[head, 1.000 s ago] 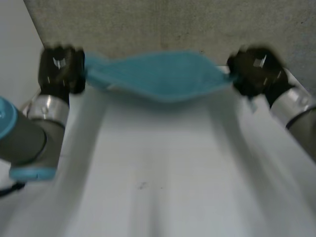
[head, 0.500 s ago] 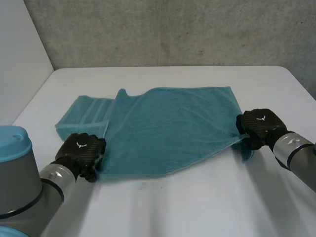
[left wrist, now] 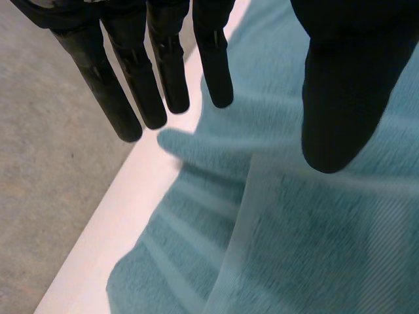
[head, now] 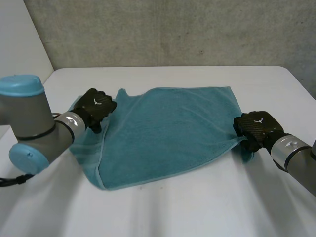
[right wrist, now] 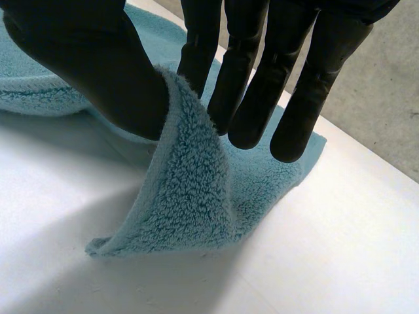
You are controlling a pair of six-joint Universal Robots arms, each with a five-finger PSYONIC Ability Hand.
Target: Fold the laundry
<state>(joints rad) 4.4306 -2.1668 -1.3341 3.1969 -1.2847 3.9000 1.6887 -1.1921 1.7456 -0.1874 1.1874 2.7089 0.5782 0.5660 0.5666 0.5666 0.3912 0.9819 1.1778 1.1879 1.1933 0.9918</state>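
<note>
- Head view: a teal towel [head: 168, 133] lies spread on the white table [head: 197, 207], with a narrower striped layer showing along its left side.
- The left hand [head: 96, 106] is over the towel's far left part, where the upper layer meets the striped one.
- The right hand [head: 256, 127] is at the towel's right near corner. The cloth there is drawn up to it in a small peak.
- Left wrist view: the left hand [left wrist: 340, 78] has its fingers straight and the thumb well apart from them, with nothing in its grasp. The towel [left wrist: 314, 242] lies under the thumb and just past the fingertips, and a strip of table [left wrist: 124, 222] runs beside it.
- Right wrist view: the right hand [right wrist: 98, 72] pinches the towel's [right wrist: 190, 196] edge between thumb and fingers. The fluffy corner curls up off the table [right wrist: 294, 261] into that pinch, and the rest of the cloth trails away flat behind the hand.
</note>
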